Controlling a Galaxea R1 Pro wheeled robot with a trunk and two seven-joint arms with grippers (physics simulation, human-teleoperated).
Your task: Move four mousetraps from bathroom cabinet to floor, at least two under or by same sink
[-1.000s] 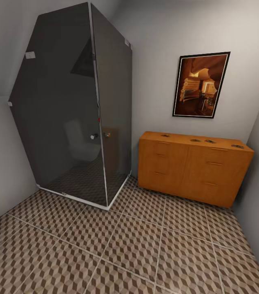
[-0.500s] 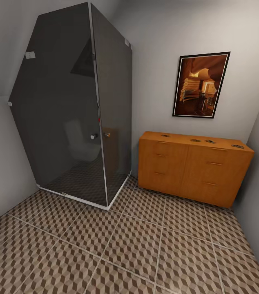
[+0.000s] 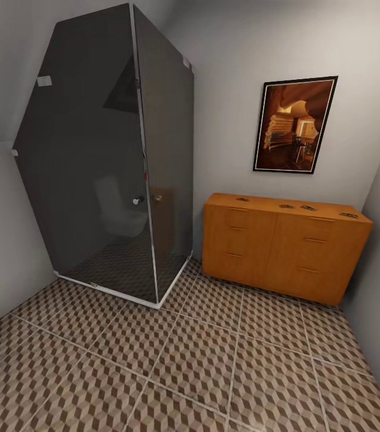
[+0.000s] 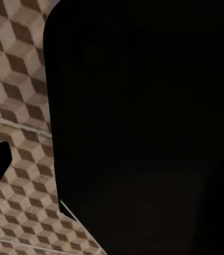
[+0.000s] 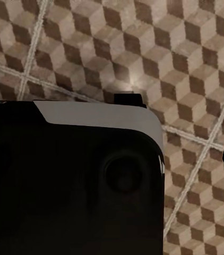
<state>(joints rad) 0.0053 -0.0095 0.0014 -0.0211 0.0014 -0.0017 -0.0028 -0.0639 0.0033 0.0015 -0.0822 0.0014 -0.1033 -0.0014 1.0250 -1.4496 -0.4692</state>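
I see the mousetraps (image 3: 307, 207) in a row on top of the cabinet (image 3: 283, 246), far ahead and a bit right of both end effectors. My right arm is likely nearer. I can't tell if either end effector is apart or together.

No legible text, label, brand, number or sign found anywhere in these views. The framed picture (image 3: 295, 124) on the wall at about 1 o'clock, above the cabinet (image 3: 285, 245), carries a brown interior scene without lettering.
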